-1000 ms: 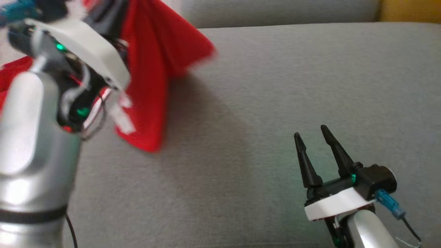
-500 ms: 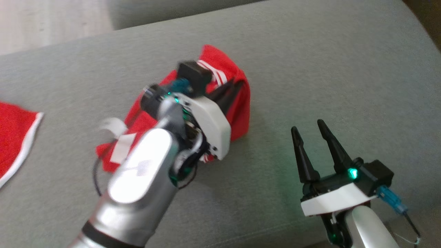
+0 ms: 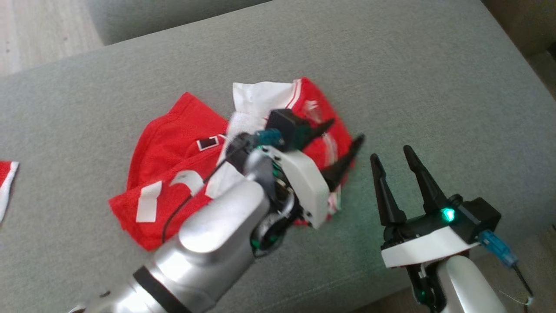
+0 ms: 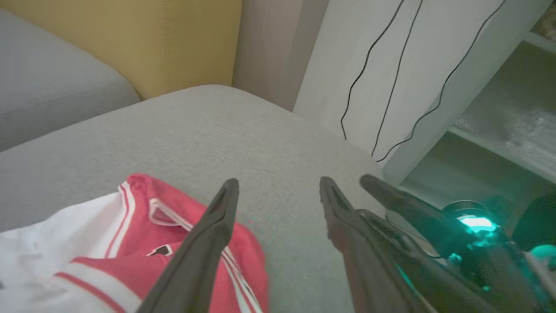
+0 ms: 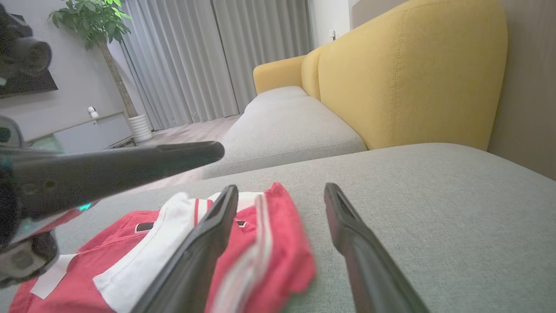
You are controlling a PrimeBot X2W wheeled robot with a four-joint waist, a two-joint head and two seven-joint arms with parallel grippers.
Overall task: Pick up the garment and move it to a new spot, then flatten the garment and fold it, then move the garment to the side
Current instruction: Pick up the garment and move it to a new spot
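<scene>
About two seconds back my left gripper (image 3: 346, 130) was pinched on a bunched-up garment (image 3: 173, 143). In the head view it has now let go, fingers spread apart over the cloth's right edge. The red-and-white garment lies rumpled on the grey cushion (image 3: 434, 78), partly doubled over with a white panel turned up. My right gripper (image 3: 391, 153) waits just beside that edge, fingers parted, holding nothing.

Left wrist view: my two fingers stand wide with bare cushion between them. The garment's striped edge shows beneath one of them.

Right wrist view: my fingers are open here too, and the garment's near corner lies under one of them. A finger of my left gripper crosses above.

I judge the move to a new spot done and flattening next. Each gripper needs to pinch an opposite edge, then pull outward to undo the fold.
</scene>
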